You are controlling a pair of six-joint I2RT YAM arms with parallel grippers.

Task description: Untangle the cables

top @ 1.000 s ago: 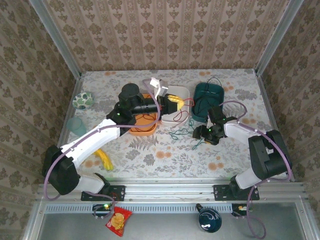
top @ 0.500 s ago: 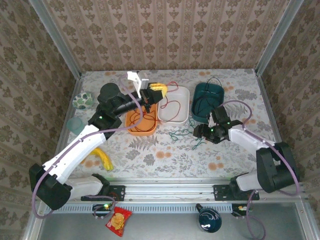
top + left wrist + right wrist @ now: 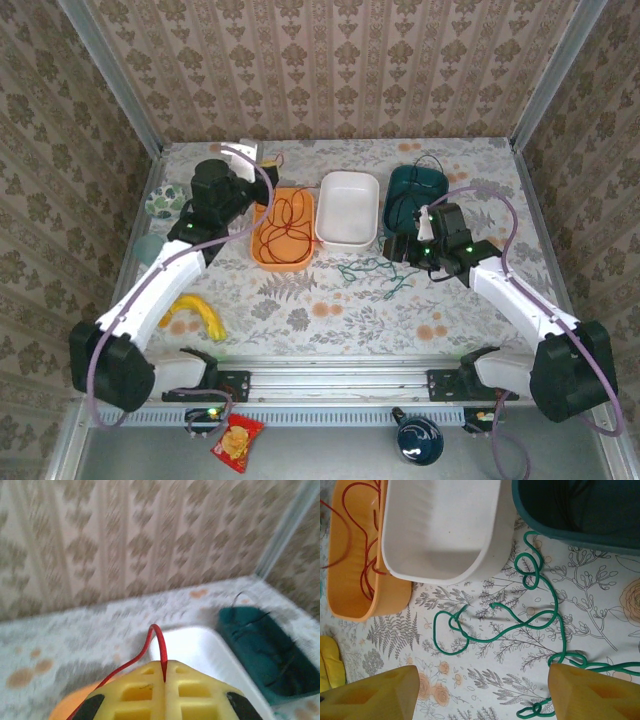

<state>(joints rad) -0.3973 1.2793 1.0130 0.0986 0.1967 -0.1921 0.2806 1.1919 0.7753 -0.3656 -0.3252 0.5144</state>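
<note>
We see 3 thin, bendy cables. The red cable (image 3: 285,222) lies in loops inside the smooth orange tub (image 3: 258,250), and our left claw (image 3: 164,667) pinches a bit of it tight. The black cable (image 3: 398,210) sits in the deep teal tub (image 3: 420,178). The green cable (image 3: 492,637) curls on the flowery table (image 3: 300,300) near the white tub (image 3: 445,525), under our right claw (image 3: 482,690), which is partly open.

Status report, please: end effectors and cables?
Left end effector shut on red cable. Right end effector open over green cable. White tray close by.
</note>
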